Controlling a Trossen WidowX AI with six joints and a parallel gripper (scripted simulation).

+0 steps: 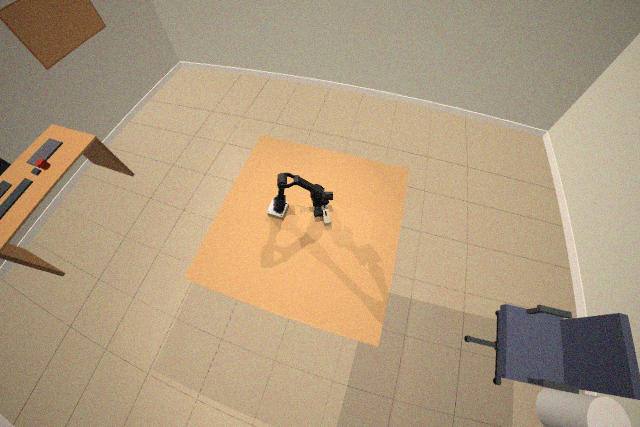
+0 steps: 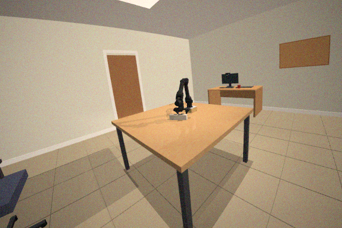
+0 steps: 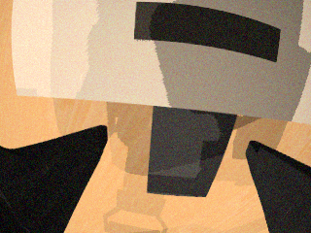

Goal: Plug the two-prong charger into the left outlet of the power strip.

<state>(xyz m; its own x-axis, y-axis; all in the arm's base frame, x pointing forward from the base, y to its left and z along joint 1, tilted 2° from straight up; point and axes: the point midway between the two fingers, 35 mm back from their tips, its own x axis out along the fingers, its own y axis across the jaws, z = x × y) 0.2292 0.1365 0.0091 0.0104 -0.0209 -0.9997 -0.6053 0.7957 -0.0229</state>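
Charger (image 3: 181,157), distinguishable only in the wrist view, shows dark and ungripped within the wide-open claw (image 1: 322,211) (image 2: 179,112) (image 3: 178,135).

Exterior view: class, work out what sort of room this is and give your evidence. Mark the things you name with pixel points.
Probably an office, perhaps one used for robotics work: a desk (image 1: 69,137) (image 2: 241,88) carries a monitor (image 2: 230,78), a cork-coloured board (image 1: 53,20) (image 2: 304,52) hangs on the wall, and a robot arm (image 1: 305,184) (image 2: 180,90) stands on the table (image 1: 341,158) (image 2: 193,134).
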